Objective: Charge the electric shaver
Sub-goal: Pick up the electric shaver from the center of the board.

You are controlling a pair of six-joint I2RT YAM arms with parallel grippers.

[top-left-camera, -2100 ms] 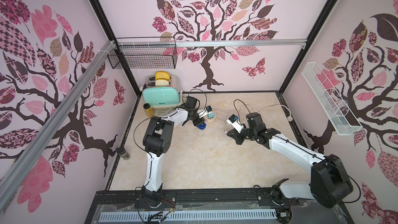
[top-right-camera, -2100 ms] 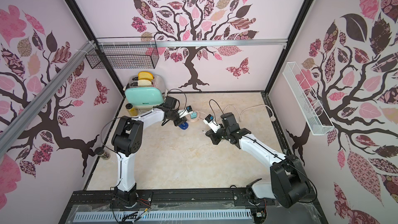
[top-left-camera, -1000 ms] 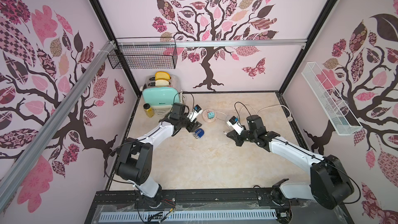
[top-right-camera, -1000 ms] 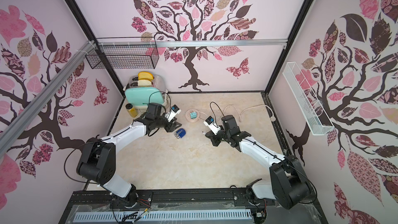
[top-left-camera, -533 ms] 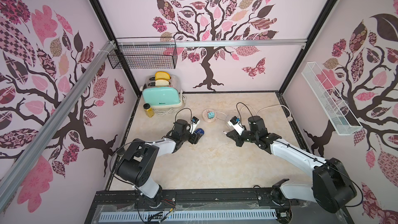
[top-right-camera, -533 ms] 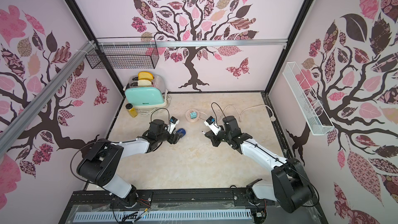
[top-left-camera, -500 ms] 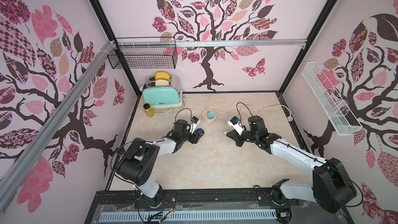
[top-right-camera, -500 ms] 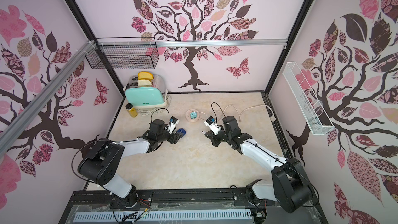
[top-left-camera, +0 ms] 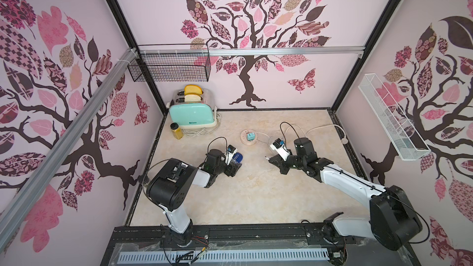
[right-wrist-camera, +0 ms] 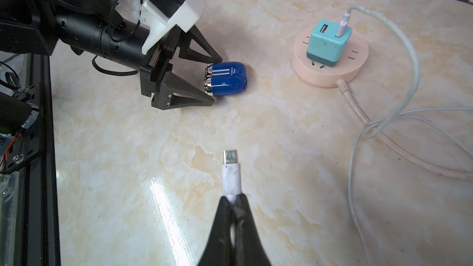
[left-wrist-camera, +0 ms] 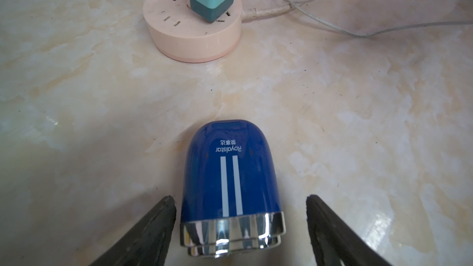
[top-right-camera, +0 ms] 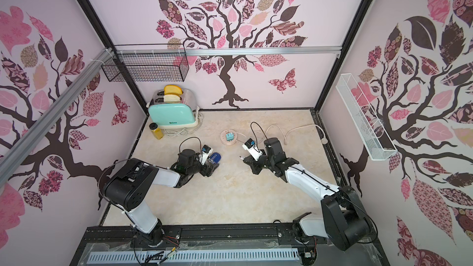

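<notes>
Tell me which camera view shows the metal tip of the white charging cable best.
The right wrist view: the cable tip shows large and sharp, sticking out of the shut right claw. In both top views it is only a tiny speck at that claw. The left wrist view does not show it.

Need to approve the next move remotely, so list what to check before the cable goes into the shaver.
1. The right gripper shut on the charging plug, connector sticking out: ok.
2. The electric shaver held steady: not ok; the left gripper is open, fingers either side of the silver head with gaps.
3. The cable seated in the mint adapter: ok.
4. The adapter plugged into the pink socket disc: ok.
5. The shaver's charging port facing the plug: cannot tell; no port shows.
</notes>
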